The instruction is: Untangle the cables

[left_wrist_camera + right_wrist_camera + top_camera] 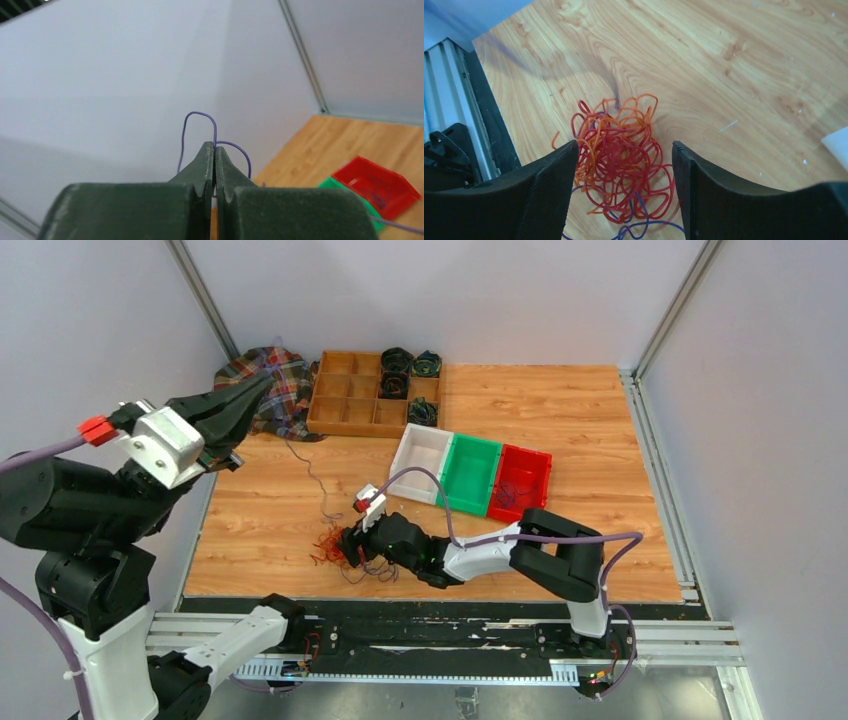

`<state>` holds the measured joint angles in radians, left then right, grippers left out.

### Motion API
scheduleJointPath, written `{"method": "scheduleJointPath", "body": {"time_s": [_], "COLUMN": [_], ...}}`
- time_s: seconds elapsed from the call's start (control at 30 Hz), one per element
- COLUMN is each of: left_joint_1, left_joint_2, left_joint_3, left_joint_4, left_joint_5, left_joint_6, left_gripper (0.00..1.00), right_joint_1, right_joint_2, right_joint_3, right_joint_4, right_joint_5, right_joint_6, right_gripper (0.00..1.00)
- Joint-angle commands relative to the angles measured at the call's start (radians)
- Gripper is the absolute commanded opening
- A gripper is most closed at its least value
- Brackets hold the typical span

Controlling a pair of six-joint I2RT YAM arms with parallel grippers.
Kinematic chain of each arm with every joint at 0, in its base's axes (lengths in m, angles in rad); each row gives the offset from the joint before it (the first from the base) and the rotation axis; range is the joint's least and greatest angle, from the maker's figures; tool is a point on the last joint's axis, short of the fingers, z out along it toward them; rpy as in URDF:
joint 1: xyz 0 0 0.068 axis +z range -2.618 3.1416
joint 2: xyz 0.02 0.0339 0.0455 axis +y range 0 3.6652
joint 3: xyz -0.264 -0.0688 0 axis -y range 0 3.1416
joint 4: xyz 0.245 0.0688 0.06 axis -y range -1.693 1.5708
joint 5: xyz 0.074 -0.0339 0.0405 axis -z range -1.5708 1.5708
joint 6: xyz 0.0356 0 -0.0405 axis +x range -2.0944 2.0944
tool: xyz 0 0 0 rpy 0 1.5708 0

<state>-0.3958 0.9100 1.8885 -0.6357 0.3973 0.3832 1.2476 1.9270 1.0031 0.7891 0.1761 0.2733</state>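
A tangle of red and orange wires lies on the wooden table near its front edge, with purple strands looping under it. My right gripper is open, its fingers either side of the tangle, just above it. My left gripper is shut on a thin purple wire that loops out above its fingertips. In the top view the left gripper is raised at the far left, and the purple wire runs slack from it down toward the tangle.
A plaid cloth lies at the back left beside a wooden divided tray holding dark coiled rolls. White, green and red bins stand mid-table. Grey walls enclose the table.
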Motion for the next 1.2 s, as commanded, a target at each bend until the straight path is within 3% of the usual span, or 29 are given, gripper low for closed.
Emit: {"method": "scheduleJointPath", "body": {"time_s": [0.0,0.27,0.53,0.77,0.93,1.17], "left_joint_1": [0.004,0.004,0.004,0.005,0.004,0.004], "left_joint_2": [-0.021,-0.091,-0.096,-0.079,-0.074,-0.073], "left_joint_3": [0.010,-0.099,-0.103,-0.068,-0.054,-0.043], "left_joint_4": [0.222,0.467,0.437,0.353,0.326,0.277], "left_joint_5": [-0.074,-0.049,0.031,0.125,0.120,0.132], "left_joint_6": [0.081,0.187,0.124,0.079,0.077,0.105], "left_gripper": [0.01,0.01,0.01,0.01,0.01,0.02], "right_joint_1": [-0.007,-0.007,-0.007,-0.004,0.018,0.029], "right_joint_2": [0.040,0.009,-0.264,-0.434,-0.423,-0.298], "right_joint_3": [-0.034,-0.084,-0.164,-0.076,0.023,0.163], "right_joint_4": [0.044,0.046,0.024,-0.034,-0.074,-0.114], "right_joint_5": [0.058,0.064,0.051,-0.157,-0.283,-0.326], "right_joint_6": [0.063,0.069,-0.074,-0.191,-0.253,-0.279], "right_gripper": [0.68,0.73,0.82,0.84,0.84,0.84]}}
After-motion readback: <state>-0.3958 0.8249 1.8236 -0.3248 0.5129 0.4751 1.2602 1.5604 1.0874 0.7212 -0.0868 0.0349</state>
